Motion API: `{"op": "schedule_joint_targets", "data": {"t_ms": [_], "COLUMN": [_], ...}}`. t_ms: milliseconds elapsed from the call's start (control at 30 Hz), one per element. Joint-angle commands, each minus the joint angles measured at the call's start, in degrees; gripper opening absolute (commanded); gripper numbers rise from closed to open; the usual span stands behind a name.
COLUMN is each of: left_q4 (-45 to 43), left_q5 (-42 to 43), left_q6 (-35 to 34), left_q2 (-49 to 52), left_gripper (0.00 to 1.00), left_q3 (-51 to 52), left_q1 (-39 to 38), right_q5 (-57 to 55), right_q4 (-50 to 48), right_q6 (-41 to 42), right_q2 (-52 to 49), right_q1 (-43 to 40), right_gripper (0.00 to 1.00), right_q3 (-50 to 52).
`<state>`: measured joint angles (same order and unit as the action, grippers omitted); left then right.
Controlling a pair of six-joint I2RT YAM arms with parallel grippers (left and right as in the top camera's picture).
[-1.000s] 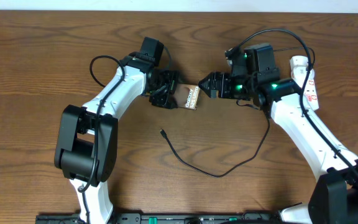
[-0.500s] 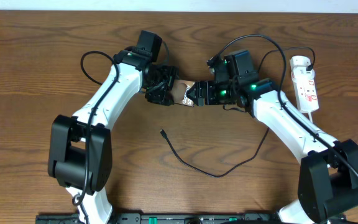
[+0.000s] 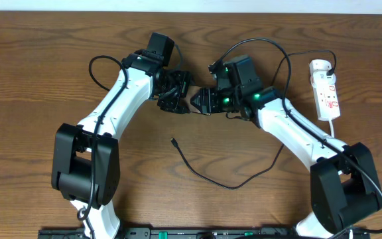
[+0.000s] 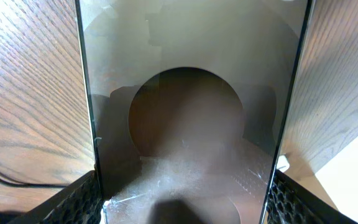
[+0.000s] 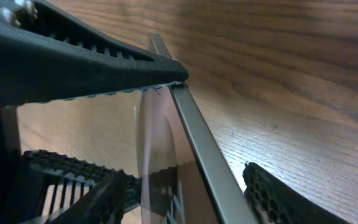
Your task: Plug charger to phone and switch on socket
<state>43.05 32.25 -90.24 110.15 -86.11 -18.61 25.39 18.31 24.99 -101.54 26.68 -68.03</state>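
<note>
The phone (image 4: pixel 185 74) is held up off the table. My left gripper (image 3: pixel 176 93) is shut on it, and its silvery, reflective side fills the left wrist view between the fingers (image 4: pixel 185 208). In the overhead view only a sliver of the phone (image 3: pixel 191 98) shows between the two grippers. My right gripper (image 3: pixel 203 101) is open, with its fingers (image 5: pixel 179 193) on either side of the phone's edge (image 5: pixel 197 143). The charger's plug tip (image 3: pixel 172 140) lies on the table below. Its black cable (image 3: pixel 234 186) curves right and up behind the right arm. The socket (image 3: pixel 325 89) lies at the far right.
The socket's thick white cord (image 3: pixel 334 127) runs down past the right arm. A black arm cable loops beside the left arm (image 3: pixel 98 66). The wooden table (image 3: pixel 32 99) extends to the left and front. A pale wall strip edges the back.
My right gripper has moved left onto the phone held by the left gripper. The phone's brown face, visible before, is now nearly hidden between the grippers. The charger has not moved.
</note>
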Motion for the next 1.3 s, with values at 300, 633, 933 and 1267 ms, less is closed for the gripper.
{"op": "schedule_joint_targets", "data": {"t_ms": [300,633,933,1267], "left_q4": [-0.02,-0.02,-0.04,-0.04], "left_q5": [2.29,2.29,2.95,3.15], "left_q6": [-0.55,-0.55,-0.57,-0.55], "left_q2": [-1.44,-1.44,-1.44,-1.44], "left_gripper": [0.07,0.07,0.07,0.07], "left_q3": [-1.68,-1.68,-1.68,-1.68], "left_q1": [-0.13,-0.13,-0.13,-0.11], "right_q5": [-3.41,-3.37,-3.17,-2.73], "right_q4": [-1.44,-1.84,-1.88,-2.29], "right_q6": [3.3,3.3,3.3,3.3], "right_q2": [-0.22,-0.22,-0.22,-0.22], "right_q1": [1.18,1.18,1.18,1.18], "right_gripper": [0.41,0.34,0.29,0.1], "right_q3": [0.33,0.33,0.33,0.33]}}
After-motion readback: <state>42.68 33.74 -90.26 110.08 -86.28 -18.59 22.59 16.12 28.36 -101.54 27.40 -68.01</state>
